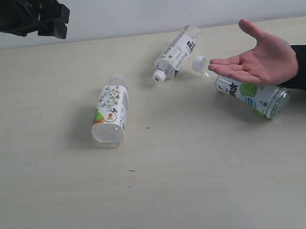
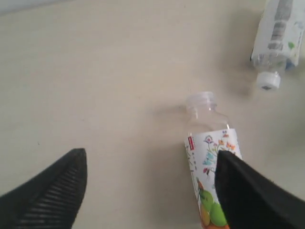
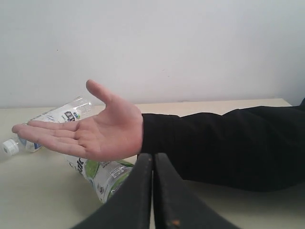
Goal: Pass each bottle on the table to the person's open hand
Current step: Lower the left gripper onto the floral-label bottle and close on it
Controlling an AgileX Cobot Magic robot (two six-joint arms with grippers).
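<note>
Three clear bottles lie on their sides on the table (image 1: pixel 211 184). The floral white-label bottle (image 1: pixel 110 110) is left of centre. The white-black label bottle (image 1: pixel 177 51) lies farther back, and the white-blue bottle with green fruit (image 1: pixel 249 93) lies under the person's open hand (image 1: pixel 260 58). The pink-red bottle is out of view. My left gripper (image 1: pixel 50 22) hangs high at the far left; in its wrist view it (image 2: pixel 150 155) is open above the table, with the floral bottle (image 2: pixel 209 152) by one finger. My right gripper (image 3: pixel 152 157) is shut and empty, well short of the hand (image 3: pixel 95 131).
The person's black-sleeved forearm (image 3: pixel 224 148) reaches in from the right, over the table's right side. A pale wall (image 1: pixel 160 8) runs behind the table's far edge. The white-black bottle (image 2: pixel 279 33) shows at the edge of the left wrist view.
</note>
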